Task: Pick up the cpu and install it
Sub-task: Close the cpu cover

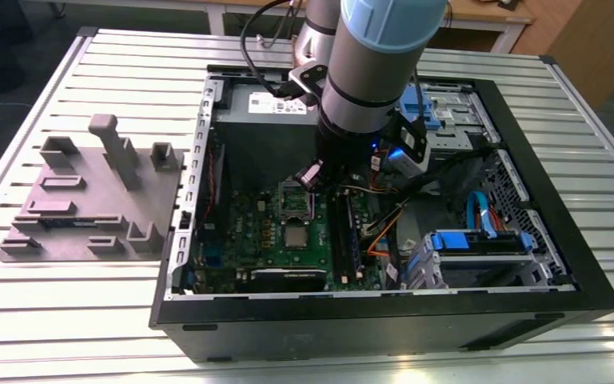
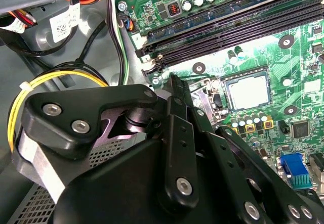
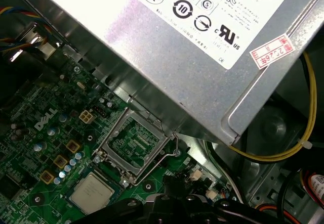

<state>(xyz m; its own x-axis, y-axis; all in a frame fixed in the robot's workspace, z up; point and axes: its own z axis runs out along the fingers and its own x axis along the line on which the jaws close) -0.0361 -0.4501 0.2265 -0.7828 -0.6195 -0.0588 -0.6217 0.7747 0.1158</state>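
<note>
Cpu (image 3: 93, 192): seated flat in motherboard socket (image 2: 246, 74), silver top up; load plate (image 3: 132, 144) hinged back beside it, likely left open for insertion. Gripper (image 1: 312, 180): hanging above, near motherboard socket; closed and empty.

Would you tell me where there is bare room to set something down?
Bare table slats lie nearer the camera than the grey tray, and off the case on the exterior view's right. Inside, arm and cables crowd the motherboard.
</note>
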